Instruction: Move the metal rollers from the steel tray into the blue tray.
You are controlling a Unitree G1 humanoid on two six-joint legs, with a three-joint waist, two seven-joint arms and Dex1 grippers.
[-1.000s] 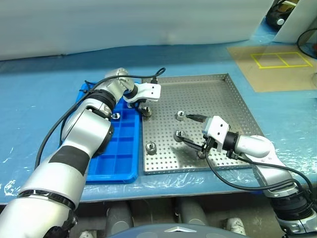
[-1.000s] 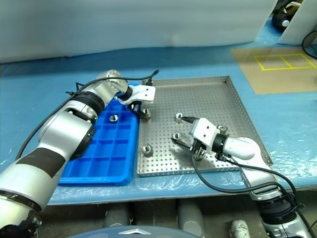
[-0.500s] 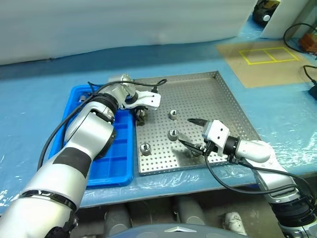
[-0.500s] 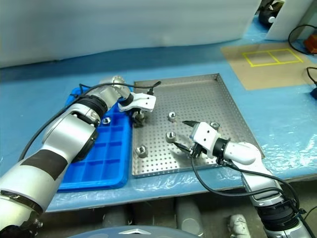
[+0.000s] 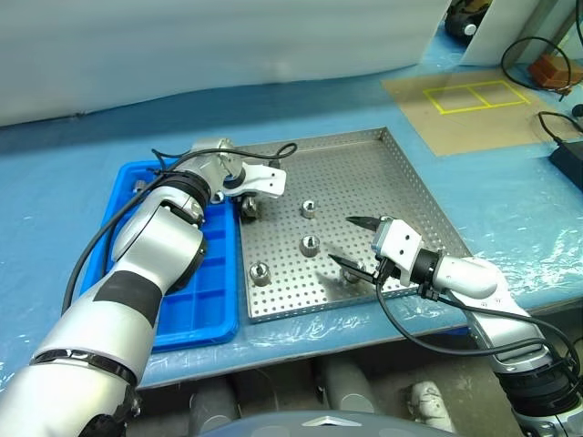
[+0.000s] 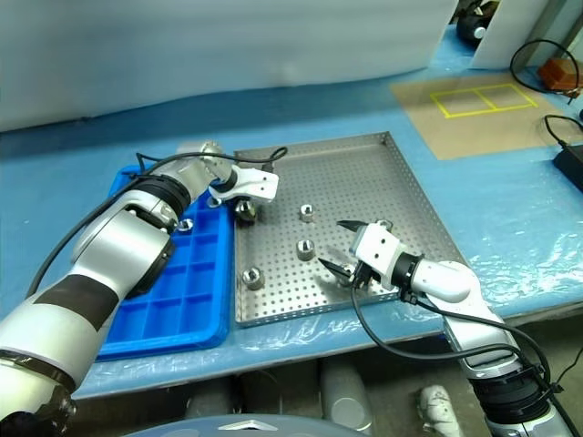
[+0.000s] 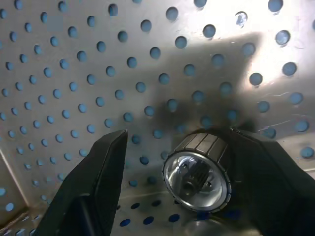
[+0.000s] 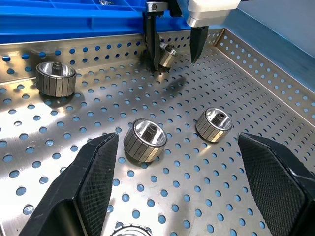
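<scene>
The steel tray [image 5: 364, 173] lies mid-table, with the blue tray [image 5: 214, 291] against its left side. Several metal rollers stand on the steel tray, among them one at the middle [image 5: 309, 208], another [image 5: 310, 243] and a nearer one [image 5: 261, 271]. My left gripper [image 5: 248, 209] points down by the tray's left rim, open, straddling a roller [image 7: 197, 172]; one finger is against it and the other stands apart. My right gripper [image 5: 341, 239] hovers open low over the tray's front right, with a roller [image 8: 145, 139] ahead of it. Some rollers rest in blue tray compartments.
Blue plastic sheeting [image 5: 73, 164] covers the table. A tan board with yellow tape [image 5: 465, 100] lies at the far right. Black cables [image 5: 565, 159] run along the right edge. The steel tray's far right part is bare.
The whole picture has shifted as the camera turned. My left gripper has sunk a little around the roller by the left rim. The right gripper has shifted a little sideways.
</scene>
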